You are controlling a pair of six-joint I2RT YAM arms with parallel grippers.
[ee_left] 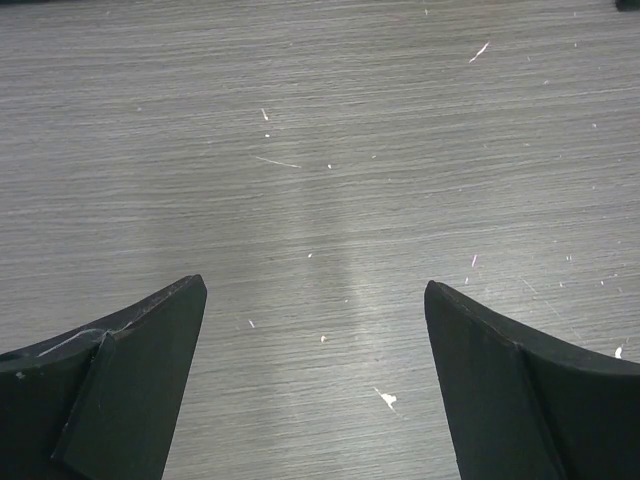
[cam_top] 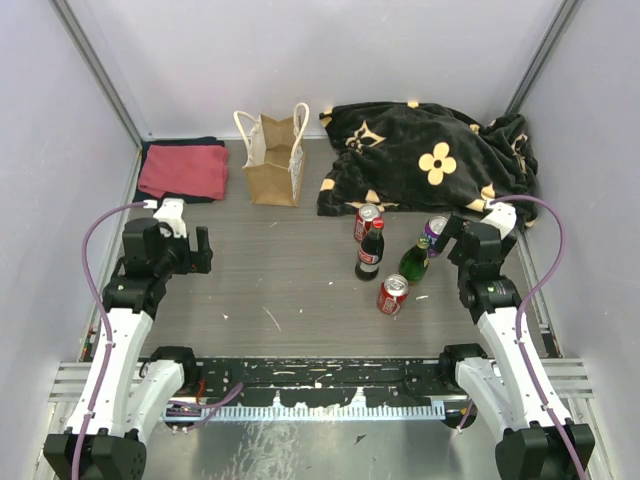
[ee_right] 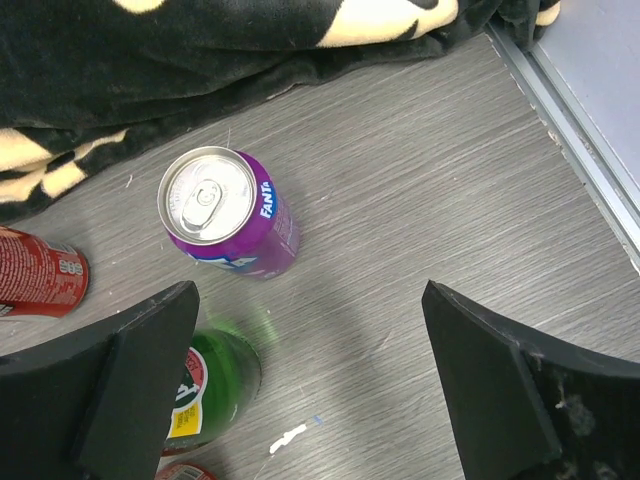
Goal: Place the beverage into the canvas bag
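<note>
Both hands are hanging wide open and gripping nothing: the left hand (ee_left: 315,290) is hovering over bare desk (cam_top: 290,290) on its own side, well apart from everything, while the right hand (ee_right: 310,290) is hovering above the cluster of drinks on the right, with the purple Fanta can (ee_right: 228,215) and the green bottle (ee_right: 215,385) showing just below it. As I'm reading it, the job is barely getting started. Every drink is sitting on the desk: the purple can, the green bottle, a dark cola bottle (cam_top: 370,250), a far red can (cam_top: 367,222) and a near red can (cam_top: 392,294). The canvas bag (cam_top: 275,160) is standing upright at the back, between the folded red towel (cam_top: 184,170) and the black flowered blanket (cam_top: 425,160), well apart from the drinks; I'm not seeing down to its bottom from here. Gripping a drink, carrying it across and lowering it into the bag are all waiting to be done
</note>
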